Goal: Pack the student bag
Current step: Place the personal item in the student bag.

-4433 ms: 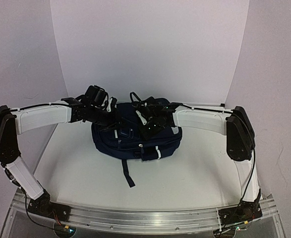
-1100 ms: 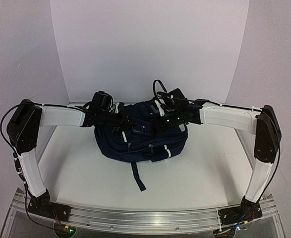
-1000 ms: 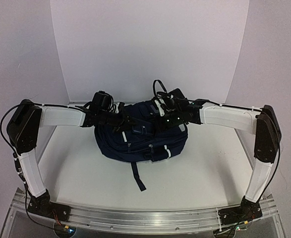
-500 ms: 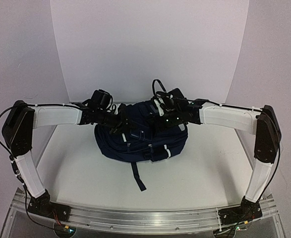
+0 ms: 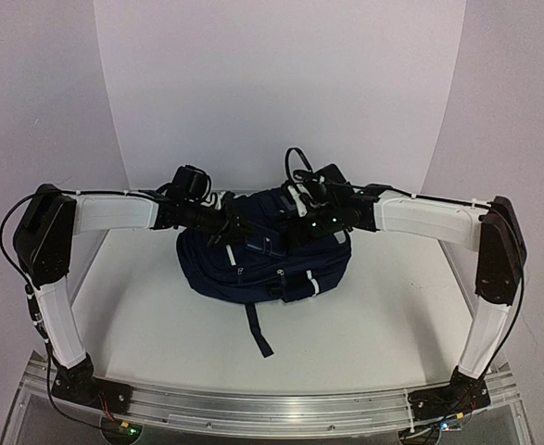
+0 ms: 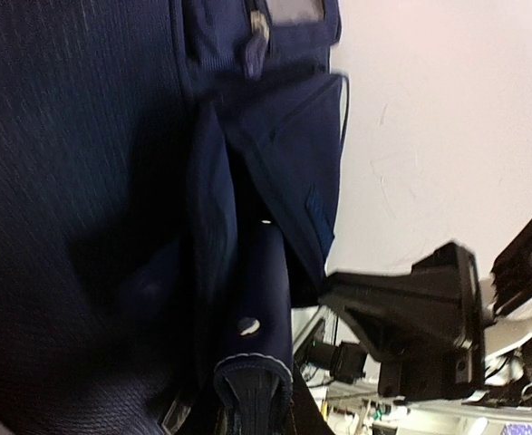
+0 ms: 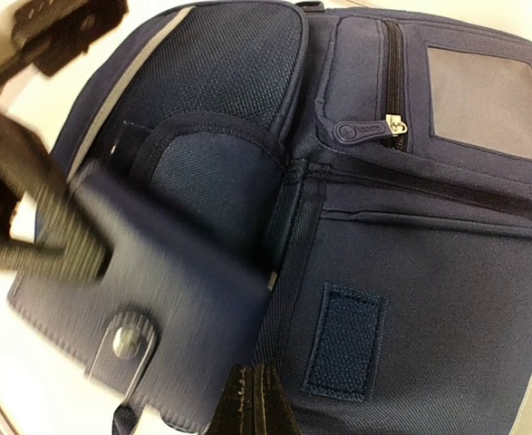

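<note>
The student bag (image 5: pixel 253 273) lies mid-table, navy with thin white stripes; it fills the left wrist view (image 6: pixel 84 181) and the right wrist view (image 7: pixel 411 272). My left gripper (image 5: pixel 237 227) is shut on a small navy wallet (image 5: pixel 258 244) with a metal snap, held against the bag's front pocket opening. The wallet shows in the left wrist view (image 6: pixel 261 299) and the right wrist view (image 7: pixel 148 281). My right gripper (image 5: pixel 292 221) is shut on a dark flap of the bag (image 7: pixel 252 403) above a velcro patch (image 7: pixel 343 340). The pocket's inside is hidden.
A dark strap (image 5: pixel 258 334) trails from the bag toward the near edge. White walls close the table at the back and both sides. An aluminium rail (image 5: pixel 272 408) with the arm bases runs along the near edge.
Since 4.4 s ago both arms and the bag have shifted to the right. In the last second the left arm's elbow swayed out and back; the wallet stays at the pocket.
</note>
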Available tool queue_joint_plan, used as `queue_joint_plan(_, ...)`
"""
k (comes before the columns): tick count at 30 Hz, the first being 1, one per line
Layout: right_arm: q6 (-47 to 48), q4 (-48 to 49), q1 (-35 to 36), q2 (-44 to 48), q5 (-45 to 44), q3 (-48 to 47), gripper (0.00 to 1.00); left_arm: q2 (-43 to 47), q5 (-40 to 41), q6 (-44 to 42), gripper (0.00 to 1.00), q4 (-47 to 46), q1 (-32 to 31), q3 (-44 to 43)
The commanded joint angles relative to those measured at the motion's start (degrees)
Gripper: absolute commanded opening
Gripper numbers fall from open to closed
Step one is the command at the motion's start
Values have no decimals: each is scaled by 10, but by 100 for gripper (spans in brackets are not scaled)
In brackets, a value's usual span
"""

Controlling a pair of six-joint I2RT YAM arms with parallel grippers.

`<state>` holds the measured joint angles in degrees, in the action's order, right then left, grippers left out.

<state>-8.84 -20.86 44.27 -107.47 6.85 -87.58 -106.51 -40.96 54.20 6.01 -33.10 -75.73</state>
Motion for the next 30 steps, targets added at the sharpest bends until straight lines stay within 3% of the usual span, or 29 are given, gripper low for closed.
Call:
queue_joint_plan(1, 7, 35, 5, 56, 30, -1, 0, 15, 56, 25, 0, -83, 25, 5)
queue_joint_plan(7, -4, 35, 5, 51, 42, -5, 0, 46, 124, 45, 0, -157, 22, 65)
queue_joint_plan(11, -25, 35, 5, 39, 57, -31, 0, 24, 141, 46, 0, -184, -4, 70)
queue_joint_plan(17, -58, 34, 5, 15, 74, -57, 0, -16, 129, 90, 0, -300, -43, 87)
queue_joint_plan(24, -81, 34, 5, 2, 90, -68, 0, -40, 172, 127, 0, -407, -75, 112)
queue_joint_plan(29, -86, 34, 6, 1, 94, -70, 0, -74, 178, 127, 1, -388, -81, 91)
queue_joint_plan(30, -86, 33, 6, 2, 92, -71, 0, -80, 172, 126, 7, -381, -82, 85)
